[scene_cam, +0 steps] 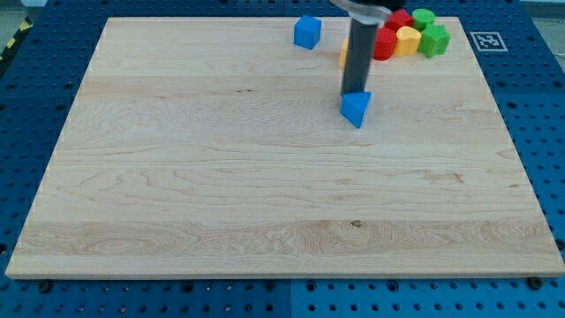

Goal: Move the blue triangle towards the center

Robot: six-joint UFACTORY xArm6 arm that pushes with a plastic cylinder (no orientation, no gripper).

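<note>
The arm has no claw and grips nothing: its tip (356, 92) touches the top edge of the blue triangle (356, 109), which lies in the board's (177, 177) upper right part, below the cluster of red, yellow and green blocks (410, 37). A steady push toward the view's bottom-left, kept behind the block's middle, should carry it centreward without it slipping sideways. One corner points to the view's bottom; no long axis can be made out.

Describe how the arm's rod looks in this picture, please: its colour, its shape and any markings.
Only the lower part of the arm shows: a straight, dark grey rod, round and smooth like a tube. It enters from the view's top and ends at my tip. I see no cables, labels or markings on it.
</note>
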